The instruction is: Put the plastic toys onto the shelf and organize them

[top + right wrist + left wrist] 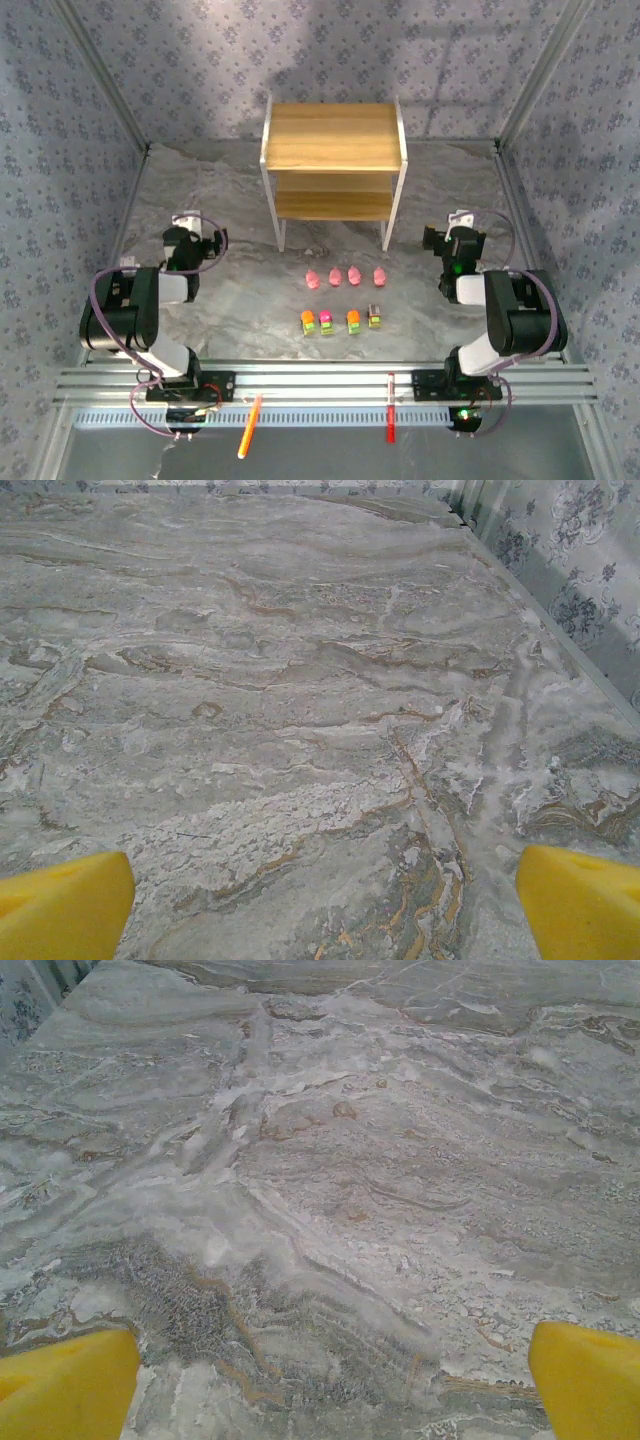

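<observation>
left tool [330,1360] and right tool [320,880] gape empty; all eight toys [335,277] sit at table [250,290] centre, shelf [332,135] bare.

Eight small plastic toys [354,276] are counted in all. Four are pink pig figures [333,277]. Four are blocky yellow-green toys [326,322]: two with orange tops, one with a magenta top and one with a grey top. There is one shelf [333,150], made with two wooden boards. There are two pens, one orange pen [249,425] and one red pen [390,420]. Two robot arms [135,310] are present, and each wrist view shows two yellow fingertips [70,1385].
</observation>
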Robot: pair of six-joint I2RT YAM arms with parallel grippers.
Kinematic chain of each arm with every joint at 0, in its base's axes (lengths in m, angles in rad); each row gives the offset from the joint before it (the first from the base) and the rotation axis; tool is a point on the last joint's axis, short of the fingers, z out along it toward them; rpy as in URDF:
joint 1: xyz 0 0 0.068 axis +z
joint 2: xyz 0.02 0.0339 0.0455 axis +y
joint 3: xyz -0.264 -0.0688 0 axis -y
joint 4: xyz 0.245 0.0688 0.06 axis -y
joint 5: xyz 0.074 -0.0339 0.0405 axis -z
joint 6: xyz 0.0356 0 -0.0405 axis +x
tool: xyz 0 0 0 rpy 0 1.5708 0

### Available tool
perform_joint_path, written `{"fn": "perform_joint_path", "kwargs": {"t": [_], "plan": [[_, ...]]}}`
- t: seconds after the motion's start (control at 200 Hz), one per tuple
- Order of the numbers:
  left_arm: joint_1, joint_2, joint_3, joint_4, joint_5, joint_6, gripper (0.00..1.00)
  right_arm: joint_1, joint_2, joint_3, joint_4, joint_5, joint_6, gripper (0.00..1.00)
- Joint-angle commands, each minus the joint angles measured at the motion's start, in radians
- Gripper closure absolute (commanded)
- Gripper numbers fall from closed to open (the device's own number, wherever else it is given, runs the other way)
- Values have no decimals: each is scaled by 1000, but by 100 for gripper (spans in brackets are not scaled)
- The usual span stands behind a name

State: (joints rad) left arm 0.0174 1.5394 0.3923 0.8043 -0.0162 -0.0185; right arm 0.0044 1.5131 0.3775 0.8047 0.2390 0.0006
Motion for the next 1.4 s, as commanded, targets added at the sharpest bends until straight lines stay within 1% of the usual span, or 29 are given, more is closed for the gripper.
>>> {"fn": "perform_joint_path", "kwargs": {"t": [0.0, 0.24, 0.335, 0.6, 0.87, 1.019, 1.124, 1.199, 1.299, 1.394], "plan": [[1, -5, 21, 9, 4, 3, 0, -6, 4, -4, 16, -7, 13, 0], [-4, -5, 22, 8, -4, 6, 0, -11, 4, 1, 7, -18, 16, 0], [-1, -5, 22, 7, 1, 4, 0, -12, 6, 8, -4, -70, -4, 0], [18, -4, 23, 6, 34, -9, 1, -12, 6, 9, -7, -70, -4, 0], [17, -5, 22, 8, 28, -7, 0, -11, 5, 5, -1, -68, -4, 0], [-4, -33, 0, 23, -85, -25, 0, -9, 2, 0, 8, -61, -5, 0], [-35, -85, -21, 20, -176, -15, 0, 1, -9, -8, 15, -12, 1, 0], [-71, -139, -29, -10, -246, -3, 0, 9, -25, -24, 34, 12, 0, 0], [-125, -231, -17, -124, -348, 7, 0, 29, -37, -41, 62, 42, -15, 0], [-184, -304, -63, -95, -419, 25, 0, 40, -39, -46, 69, 56, -22, 0]]}}
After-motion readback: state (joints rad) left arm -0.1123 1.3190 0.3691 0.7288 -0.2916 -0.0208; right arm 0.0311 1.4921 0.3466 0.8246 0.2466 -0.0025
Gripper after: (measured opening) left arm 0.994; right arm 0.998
